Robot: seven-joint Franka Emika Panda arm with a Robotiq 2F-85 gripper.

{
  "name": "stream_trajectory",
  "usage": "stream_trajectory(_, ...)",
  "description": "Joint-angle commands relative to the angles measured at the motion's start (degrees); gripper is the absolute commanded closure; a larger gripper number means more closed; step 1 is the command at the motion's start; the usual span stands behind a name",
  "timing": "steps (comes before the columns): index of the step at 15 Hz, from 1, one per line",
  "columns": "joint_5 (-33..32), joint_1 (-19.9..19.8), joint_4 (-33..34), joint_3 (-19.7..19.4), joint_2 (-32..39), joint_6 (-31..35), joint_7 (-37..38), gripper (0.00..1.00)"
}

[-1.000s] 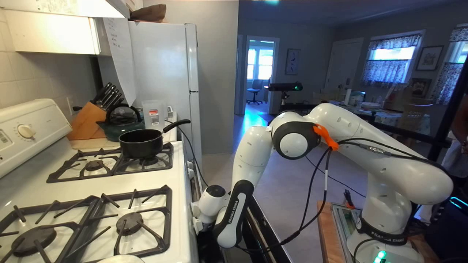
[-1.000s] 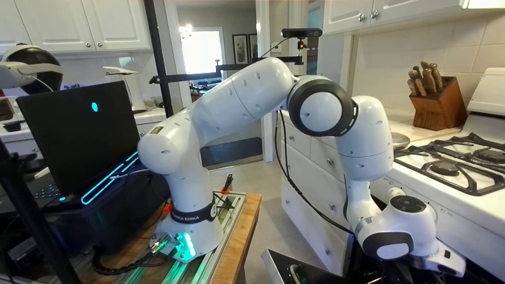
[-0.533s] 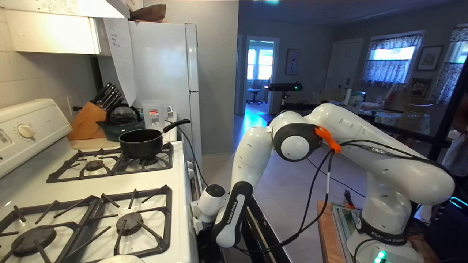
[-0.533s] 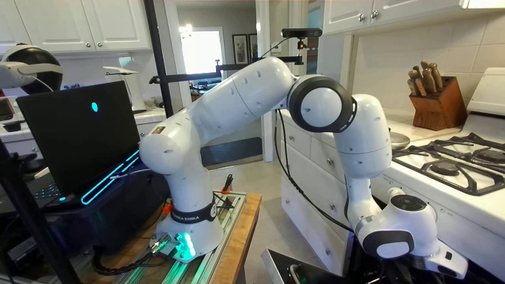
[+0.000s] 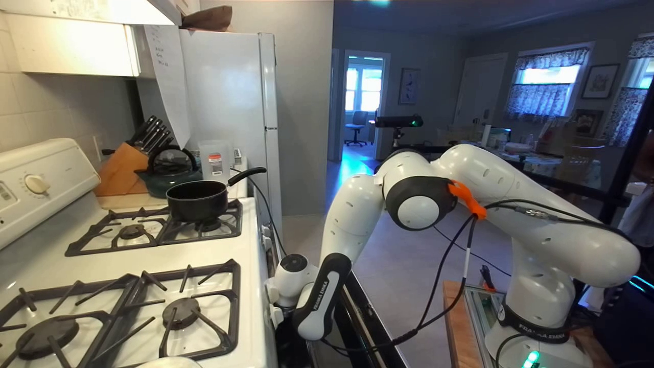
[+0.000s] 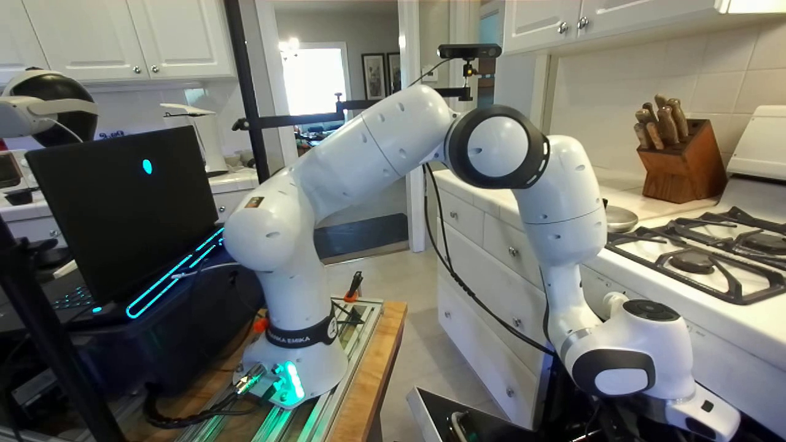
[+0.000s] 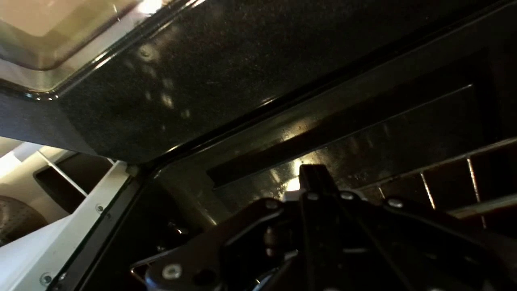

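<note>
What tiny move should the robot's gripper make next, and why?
Maybe ease the gripper gently up a little. In the wrist view its fingers look shut, with nothing seen between them. The oven door is open, and a wire rack shows to one side, so a small lift would probably help avoid bumps. I can't tell whether it is touching anything.

"FRANKA EMIKA" stands on the lower arm link and again on the base band. A cyan oval logo glows on the laptop lid. Handwriting on the hanging paper and the label on the clear container are too small to read
</note>
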Motion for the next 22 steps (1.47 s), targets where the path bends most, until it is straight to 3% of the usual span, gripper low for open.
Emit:
stream_trajectory(1, -0.36, 4.29, -1.24, -2.46, -3.48, -8.20, 3.59, 1.00)
stream_trajectory(9, -5.45, 4.67, -1.29, -2.79, -7.08, -25.07, 5.31, 1.00)
stream_trajectory(16, -10.14, 3.84, -3.67, -1.72, -10.69, -32.68, 5.74, 1.00)
stream_trajectory(22, -14.84, 3.94, -6.01, -2.17, -12.86, -33.64, 7.02, 1.00)
